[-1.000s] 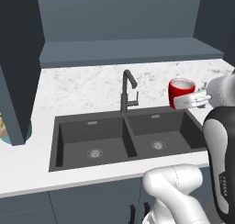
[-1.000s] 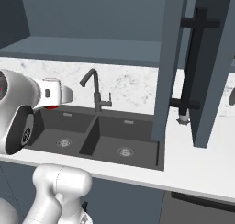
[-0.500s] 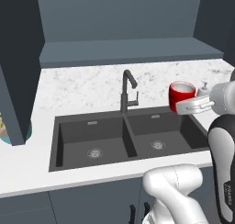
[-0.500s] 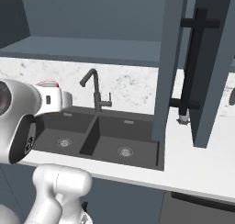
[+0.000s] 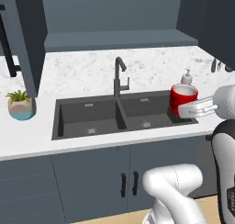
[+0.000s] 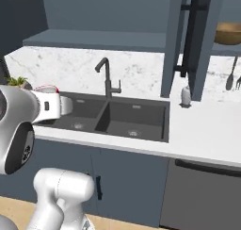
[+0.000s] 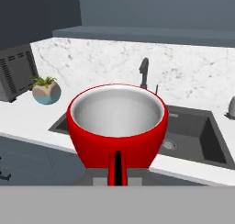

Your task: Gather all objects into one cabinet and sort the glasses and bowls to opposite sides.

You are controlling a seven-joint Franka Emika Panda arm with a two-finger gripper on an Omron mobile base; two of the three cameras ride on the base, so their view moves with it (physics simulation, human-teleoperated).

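Note:
A bright red cup (image 7: 117, 122) with a pale inside stands upright in my gripper (image 7: 117, 171), which is shut on its near side. In the left base view the red cup (image 5: 183, 98) hangs over the right end of the sink, with the gripper (image 5: 192, 109) below and beside it. From the right, the cup's rim (image 6: 46, 88) peeks over the gripper (image 6: 52, 106). The cabinet (image 5: 120, 38) is the dark recess above the counter, its shelf board (image 6: 96, 38) bare where it shows. A brown wooden bowl (image 6: 228, 33) rests on a shelf at the upper right, past an open door.
A black faucet (image 5: 119, 77) rises over the double sink (image 5: 87, 120). A white soap dispenser (image 5: 187, 77) stands behind the cup. A potted plant (image 5: 20, 104) and a toaster (image 7: 16, 71) sit to the left. An open cabinet door (image 6: 188, 36) hangs in front, with metal utensils (image 6: 231, 73) beyond it.
The whole picture has pulled back, so the camera has moved away from the counter and the lower cabinet fronts show now. The red cup stays in the gripper.

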